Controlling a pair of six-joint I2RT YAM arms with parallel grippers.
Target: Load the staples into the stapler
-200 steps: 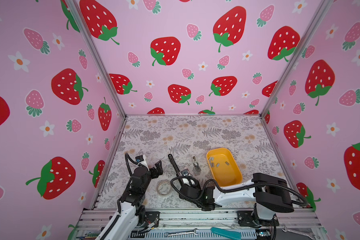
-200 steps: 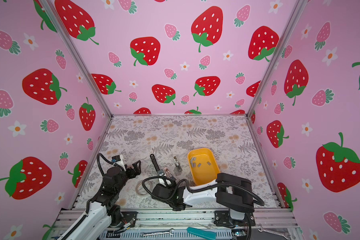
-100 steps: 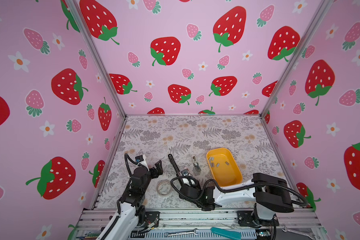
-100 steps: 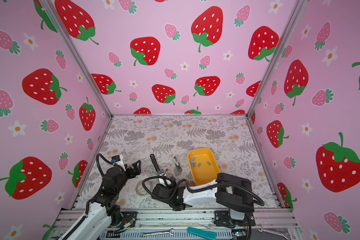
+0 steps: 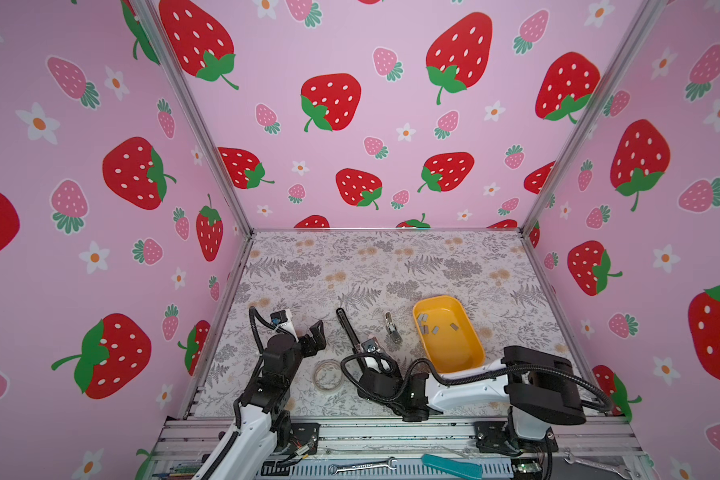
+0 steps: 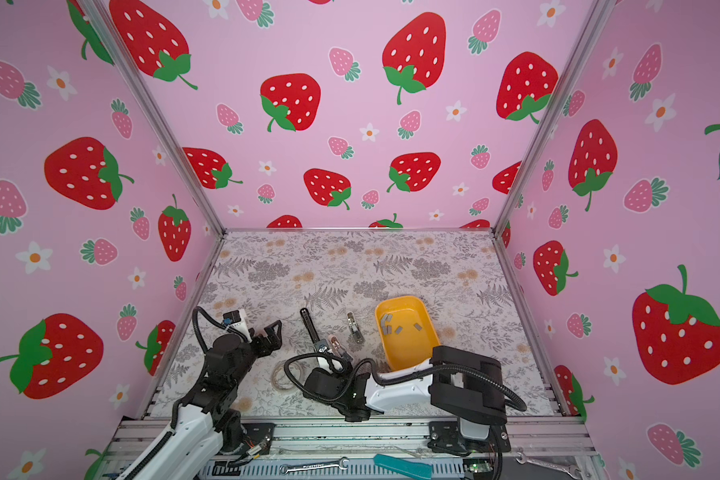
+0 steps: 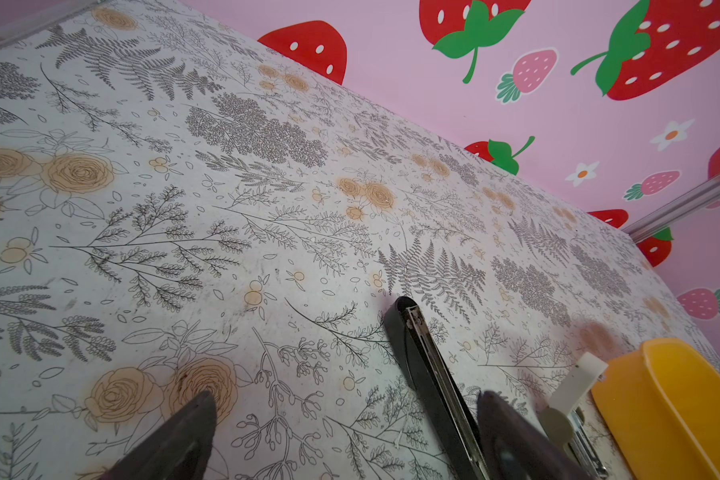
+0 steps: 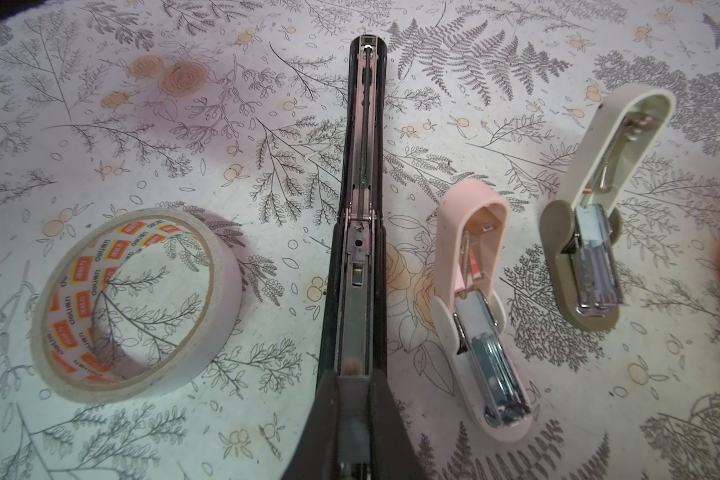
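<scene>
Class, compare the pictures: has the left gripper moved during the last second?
No. In a top view the left gripper stays just behind the tape roll.

the only print sits on the inner core of the tape roll [image 8: 225, 299] in the right wrist view: repeated orange logo squares and grey lettering that looks like "deuan", too soft to be sure. the wrench [image 5: 364, 467] in a top view bears lettering too small to read.

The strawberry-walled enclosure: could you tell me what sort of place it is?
Probably a robot test cell: printed strawberry panels box in a floral mat, and both arms mount on an aluminium rail.
</scene>
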